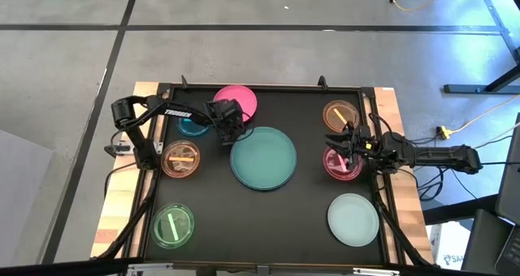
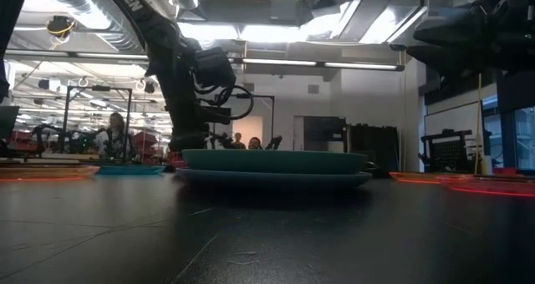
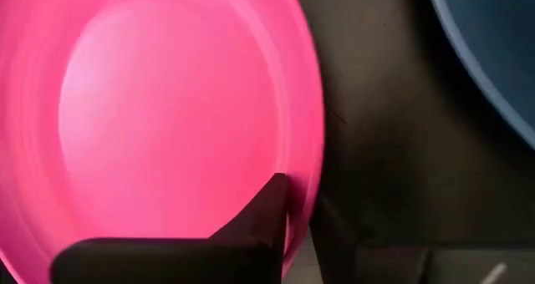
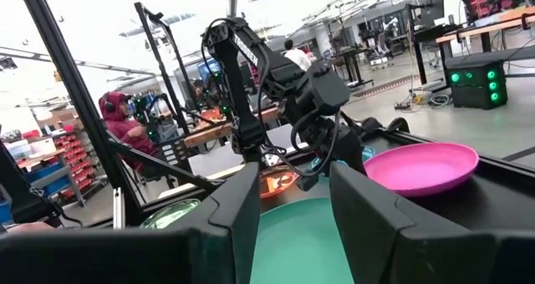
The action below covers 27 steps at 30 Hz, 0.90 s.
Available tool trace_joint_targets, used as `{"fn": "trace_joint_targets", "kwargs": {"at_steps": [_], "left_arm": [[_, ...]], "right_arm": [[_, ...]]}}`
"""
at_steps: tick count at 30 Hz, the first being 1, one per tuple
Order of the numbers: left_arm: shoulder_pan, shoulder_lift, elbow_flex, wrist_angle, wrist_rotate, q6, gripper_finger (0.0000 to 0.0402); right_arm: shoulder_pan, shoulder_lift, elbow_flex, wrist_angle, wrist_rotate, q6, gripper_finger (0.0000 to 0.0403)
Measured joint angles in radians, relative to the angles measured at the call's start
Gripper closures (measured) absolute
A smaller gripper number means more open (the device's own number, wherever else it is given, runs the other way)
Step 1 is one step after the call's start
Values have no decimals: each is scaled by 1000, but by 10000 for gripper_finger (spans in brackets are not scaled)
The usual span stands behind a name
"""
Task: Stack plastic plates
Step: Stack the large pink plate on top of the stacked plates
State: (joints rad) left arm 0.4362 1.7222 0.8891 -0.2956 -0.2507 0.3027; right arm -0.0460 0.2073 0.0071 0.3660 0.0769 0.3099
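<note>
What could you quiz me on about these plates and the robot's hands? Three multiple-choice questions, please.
1. Where is the pale-mint plate?
A. On the teal plate
B. Alone on the table, on the right arm's side
C. Under the pink plate

2. What colour is the top plate of the middle stack?
A. Teal
B. Orange
C. Pink

3. How is the right hand?
A. Shut on a plate
B. Holding a cup
C. Open and empty

Answers:
1. B: the high view shows it by itself, touching no other plate.
2. A: the teal plate sits on a grey-blue plate in the low view.
3. C: the right wrist view shows a clear gap between its fingers.
</note>
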Motion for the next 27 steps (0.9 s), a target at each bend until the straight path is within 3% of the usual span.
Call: {"fn": "trace_joint_targets", "kwargs": {"at_steps": [9,17,27], "left_arm": [[-86,0,100,-79,-110,-13,388],[-241,0,272,-229,-212,-40,387],[-492,-1,444,-271,-184,-103,387]], "right_arm": [[0,0,0,19,-1,-1,265],[0,0,0,54,-2,-30,265],[0,0,0,52,-29,-56,265]]}}
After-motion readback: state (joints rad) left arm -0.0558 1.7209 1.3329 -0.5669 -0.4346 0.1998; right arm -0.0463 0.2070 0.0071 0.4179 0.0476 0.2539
